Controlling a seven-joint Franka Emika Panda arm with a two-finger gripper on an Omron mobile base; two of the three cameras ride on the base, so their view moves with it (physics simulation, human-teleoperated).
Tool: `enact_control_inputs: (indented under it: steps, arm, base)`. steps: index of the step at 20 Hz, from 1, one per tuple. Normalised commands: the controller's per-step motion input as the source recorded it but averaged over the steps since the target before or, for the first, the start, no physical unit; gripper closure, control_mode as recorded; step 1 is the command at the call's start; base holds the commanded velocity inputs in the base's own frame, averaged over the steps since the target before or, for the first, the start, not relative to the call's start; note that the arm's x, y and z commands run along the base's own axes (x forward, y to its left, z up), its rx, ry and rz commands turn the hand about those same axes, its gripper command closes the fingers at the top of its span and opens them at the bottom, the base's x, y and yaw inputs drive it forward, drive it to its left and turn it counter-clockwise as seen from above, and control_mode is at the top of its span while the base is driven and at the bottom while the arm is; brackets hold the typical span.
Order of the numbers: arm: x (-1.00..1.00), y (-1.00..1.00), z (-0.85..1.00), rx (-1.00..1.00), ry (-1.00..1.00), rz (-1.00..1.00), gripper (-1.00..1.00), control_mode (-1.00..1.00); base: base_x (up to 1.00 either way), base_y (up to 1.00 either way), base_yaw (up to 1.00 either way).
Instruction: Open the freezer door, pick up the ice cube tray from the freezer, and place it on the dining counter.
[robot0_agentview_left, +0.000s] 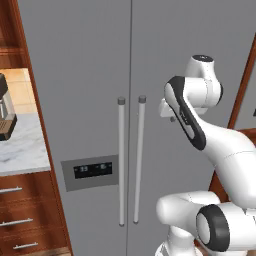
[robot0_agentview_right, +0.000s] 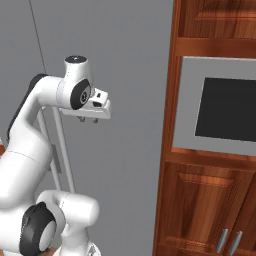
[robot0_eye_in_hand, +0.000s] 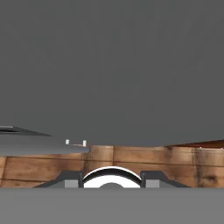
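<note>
The freezer door (robot0_agentview_left: 80, 90) is the narrow grey left door, and it stands closed. It carries a dark display panel (robot0_agentview_left: 91, 170) and a long vertical bar handle (robot0_agentview_left: 121, 160). My gripper (robot0_agentview_right: 88, 120) hangs in front of the wider grey door (robot0_agentview_right: 125, 65), to the right of both handles, with its fingers pointing down. In the hand view the gripper (robot0_eye_in_hand: 112, 180) is open with nothing between its tips, looking down the grey door face to a wooden floor (robot0_eye_in_hand: 140, 159). The ice cube tray and the freezer's inside are hidden behind the closed door. The dining counter is out of view.
A coffee machine (robot0_agentview_left: 5, 112) stands on a marble worktop (robot0_agentview_left: 25, 150) left of the fridge, over wooden drawers (robot0_agentview_left: 25, 220). Right of the fridge, a wood cabinet (robot0_agentview_right: 200, 200) holds a built-in oven (robot0_agentview_right: 225, 107). The wider door's handle (robot0_agentview_left: 139, 160) runs beside the freezer's.
</note>
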Motion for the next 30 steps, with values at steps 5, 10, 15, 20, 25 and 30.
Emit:
enact_control_inputs:
  steps: [5, 10, 15, 20, 25, 30]
  arm:
    - [-0.62, 0.0, 0.0, 0.0, 0.0, 0.0, -1.0, -1.0]
    - [-1.0, 0.0, -0.01, 0.0, 0.0, 0.0, -1.0, -1.0]
    - [-0.46, 0.02, 0.0, 0.0, 0.0, 0.0, -1.0, 1.0]
    - [0.0, 0.0, 0.0, 0.0, 0.0, 0.0, -1.0, 1.0]
    - [0.0, 0.0, 0.0, 0.0, 0.0, 0.0, -1.0, 1.0]
    - [0.0, 0.0, 0.0, 0.0, 0.0, 0.0, -1.0, 1.0]
  base:
    - [0.0, 0.0, 0.0]
    - [0.0, 0.0, 0.0]
    - [-0.03, 0.01, 0.0]
    - [0.03, -0.28, 0.01]
    - [0.12, -0.32, 0.02]
    - [0.33, 0.0, 0.0]
